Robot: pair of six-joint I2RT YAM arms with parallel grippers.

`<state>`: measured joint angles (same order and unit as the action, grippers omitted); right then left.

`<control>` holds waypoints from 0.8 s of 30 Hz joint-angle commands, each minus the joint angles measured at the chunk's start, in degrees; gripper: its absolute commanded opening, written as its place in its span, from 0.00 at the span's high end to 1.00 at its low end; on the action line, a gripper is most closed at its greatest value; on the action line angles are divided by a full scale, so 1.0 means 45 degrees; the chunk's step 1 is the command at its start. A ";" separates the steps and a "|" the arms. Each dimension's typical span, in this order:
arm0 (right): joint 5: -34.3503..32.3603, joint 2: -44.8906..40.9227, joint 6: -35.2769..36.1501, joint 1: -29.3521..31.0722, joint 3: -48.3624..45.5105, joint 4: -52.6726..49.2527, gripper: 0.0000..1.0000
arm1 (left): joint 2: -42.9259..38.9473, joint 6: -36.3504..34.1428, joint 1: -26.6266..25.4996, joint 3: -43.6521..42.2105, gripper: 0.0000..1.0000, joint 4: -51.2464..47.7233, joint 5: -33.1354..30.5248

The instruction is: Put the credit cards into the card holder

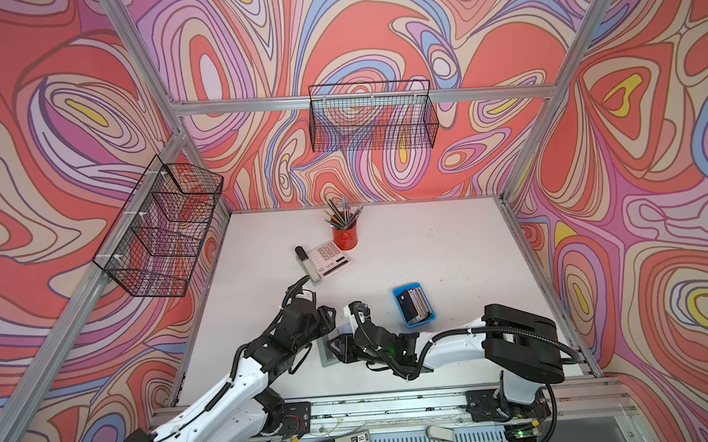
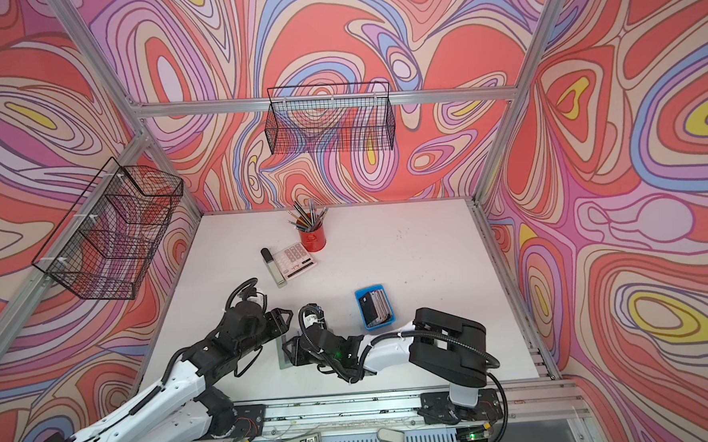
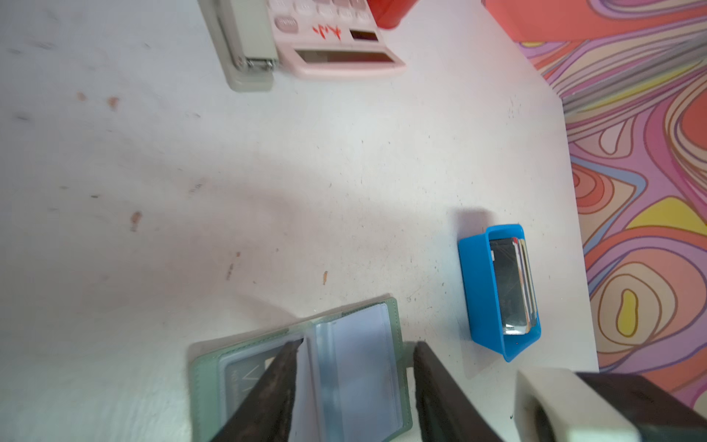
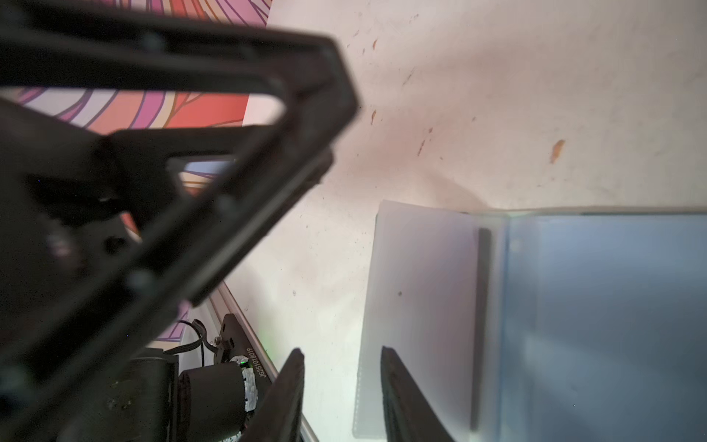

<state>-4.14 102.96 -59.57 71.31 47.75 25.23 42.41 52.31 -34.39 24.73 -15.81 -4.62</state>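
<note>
The pale green card holder lies open on the table between my two grippers, and both top views show it. A grey card sits under its clear sleeve. My left gripper is open, its jaws astride the sleeves, one fingertip over the carded page and the other beside the snap tab. My right gripper is open, with the edge of a clear sleeve between its jaws. The other credit cards stand on edge in a blue tray to the right.
A pink calculator and a grey stapler lie behind the left arm, with a red pencil cup further back. Wire baskets hang on the back and left walls. The table's front rail is close behind both arms.
</note>
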 commanded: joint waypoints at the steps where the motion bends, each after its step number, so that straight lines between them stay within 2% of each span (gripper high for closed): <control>1: 0.0233 0.0577 0.0389 0.0165 0.0575 -0.0472 0.64 | -0.1752 -0.0127 0.0123 0.0285 0.41 -0.3634 -0.2302; 3: 0.0379 0.0922 0.0454 0.0207 0.0887 -0.0561 0.64 | -0.2859 -0.0140 0.0143 0.0251 0.36 -0.4544 -0.2912; 9: 0.0776 0.1588 0.0571 0.0300 0.1377 -0.0414 0.49 | -0.4808 -0.0243 0.0162 0.0076 0.29 -0.6051 -0.3288; 13: 0.0559 0.1086 0.0826 0.0293 0.1335 -0.0675 0.46 | -0.5060 -0.0144 0.0162 -0.0143 0.28 -0.6295 -0.3106; 17: -0.0322 -0.0012 0.1087 0.0306 0.0875 -0.1398 0.46 | -0.4958 -0.0161 0.0162 -0.0449 0.28 -0.5853 -0.2583; 21: -0.1419 -0.1101 0.1175 0.0303 0.0325 -0.2112 0.47 | -0.4572 -0.0185 0.0162 -0.0732 0.29 -0.5280 -0.1761; 24: -0.1906 -0.1135 0.1193 0.0286 0.0278 -0.2724 0.47 | -0.4277 0.0065 0.0162 -0.1231 0.30 -0.4645 -0.0947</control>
<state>-8.27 98.00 -54.92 72.36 50.17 17.08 22.09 52.10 -34.02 21.34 -38.96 -12.82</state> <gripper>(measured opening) 0.529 0.710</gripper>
